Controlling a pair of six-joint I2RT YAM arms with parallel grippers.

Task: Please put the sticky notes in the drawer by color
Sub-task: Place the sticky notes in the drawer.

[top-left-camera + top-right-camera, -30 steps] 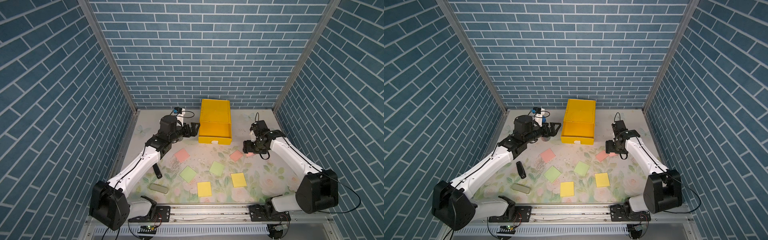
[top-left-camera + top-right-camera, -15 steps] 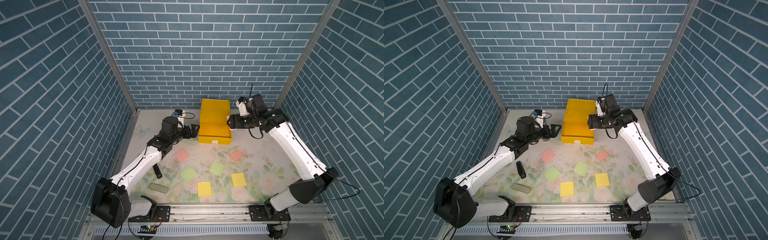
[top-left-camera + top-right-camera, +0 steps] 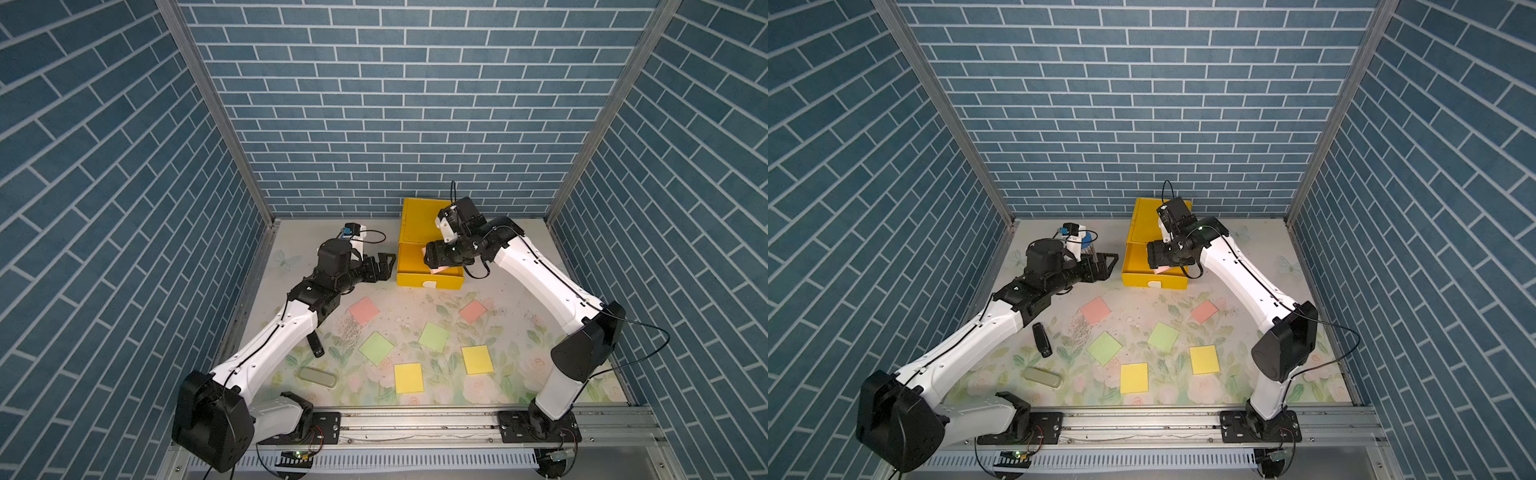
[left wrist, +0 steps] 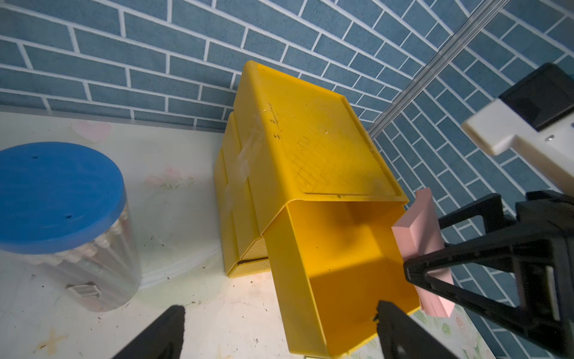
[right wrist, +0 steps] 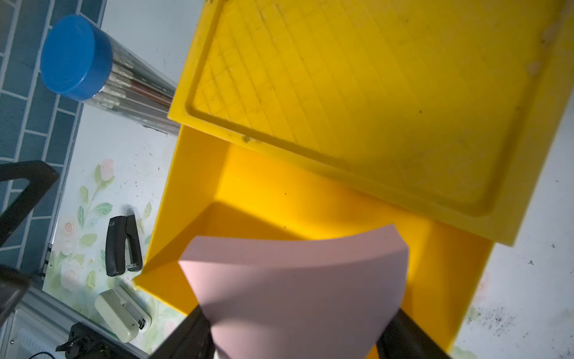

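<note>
**A:** Right fingers (image 5: 410,340) are pinching a pink pad (image 5: 295,289), hanging it over the pulled-out top drawer (image 5: 279,199), mid-frame in the right wrist view. Left fingers (image 4: 161,332) are spread wide, empty, just left of the drawer in both top views.

**B:** So that's the drop-off step, I reckon. Next it needs to lower a bit and let go inside the walls.

**A:** Yep. The drawer looks bare where it shows, and the two below look pushed in. On the table (image 3: 415,307), lower centre: a pink pair (image 3: 364,310), a green pair (image 3: 433,336), a yellow pair (image 3: 408,377). The blue-lidded jar (image 4: 59,199) holds thin sticks.
</note>
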